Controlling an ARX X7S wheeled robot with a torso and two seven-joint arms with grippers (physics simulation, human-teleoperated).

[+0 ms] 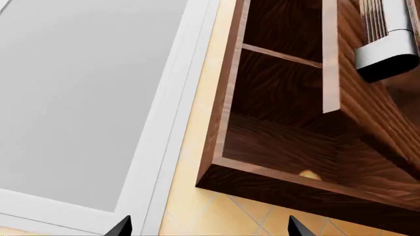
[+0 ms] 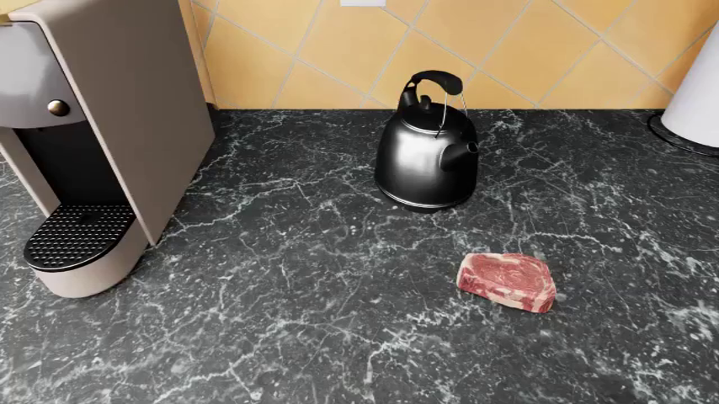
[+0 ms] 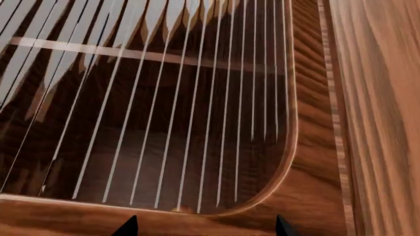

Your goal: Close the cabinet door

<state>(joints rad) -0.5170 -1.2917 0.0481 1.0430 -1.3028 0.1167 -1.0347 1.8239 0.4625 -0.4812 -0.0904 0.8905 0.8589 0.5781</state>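
In the left wrist view the dark wooden cabinet (image 1: pixel 276 93) is seen from below, open, with a shelf (image 1: pixel 282 55) inside. The cabinet door (image 1: pixel 371 118) stands swung out beside it, with a ribbed glass pane in a wooden frame. My right arm's silver end (image 1: pixel 388 46) is against that door. The right wrist view is filled by the door's ribbed glass (image 3: pixel 164 108) and its frame (image 3: pixel 308 147), very close. My right gripper (image 3: pixel 204 230) is open just in front of the frame. My left gripper (image 1: pixel 208 229) is open and holds nothing, below the cabinet.
A white-framed window (image 1: pixel 85 98) and yellow tiled wall (image 1: pixel 196 196) lie beside the cabinet. In the head view a black marble counter (image 2: pixel 315 320) carries a coffee machine (image 2: pixel 101 135), a black kettle (image 2: pixel 427 151), a raw steak (image 2: pixel 508 282) and a white object (image 2: pixel 696 93).
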